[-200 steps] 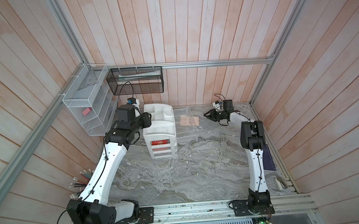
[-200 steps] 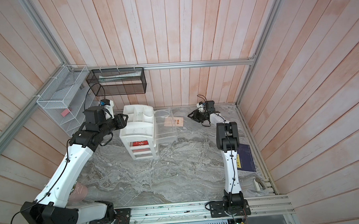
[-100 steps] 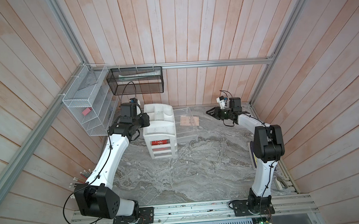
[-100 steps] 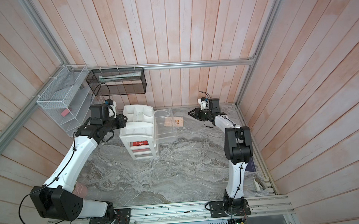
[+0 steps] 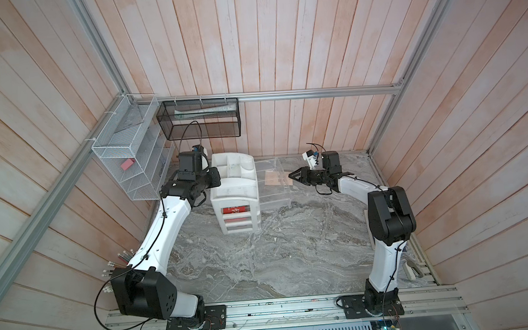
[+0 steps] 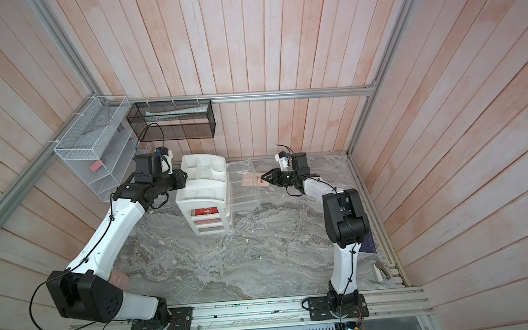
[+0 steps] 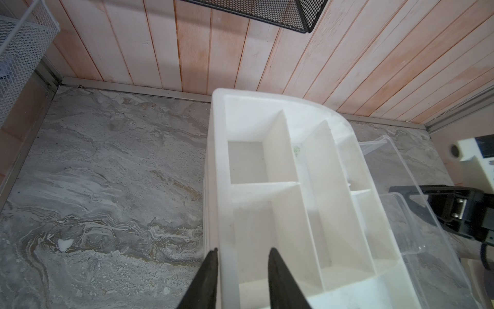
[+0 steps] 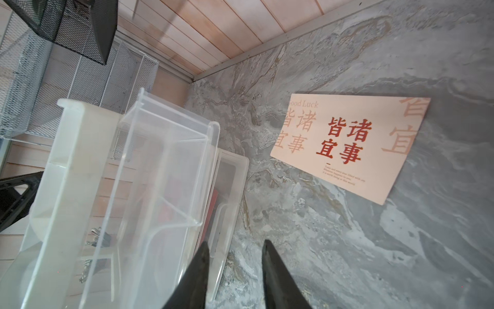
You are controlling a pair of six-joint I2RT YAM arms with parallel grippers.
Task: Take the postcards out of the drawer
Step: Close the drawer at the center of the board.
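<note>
The postcards (image 5: 274,177) lie in two places: the beige postcard (image 8: 347,144) is flat on the desk (image 8: 401,254), outside the clear drawer (image 8: 160,149), and the red postcards (image 6: 204,211) are inside the white organiser (image 5: 234,189), one tier above the other; only the right wrist view gives the beige card's red characters, since in both top views it is a pale patch seen through the drawer; the left wrist view shows no card, only the organiser's top compartments. From the left: a white wire rack (image 5: 123,160) and a black mesh basket (image 5: 198,119) hang on the walls; the left gripper (image 7: 242,250) has its fingers (image 7: 208,278) apart, one on each side of the organiser's side wall; the pulled-out drawer stands between organiser and beige card; the right gripper (image 8: 235,242) hovers at the drawer's outer end, fingers apart, holding nothing; a navy booklet (image 6: 371,245) lies partly behind that arm.
</note>
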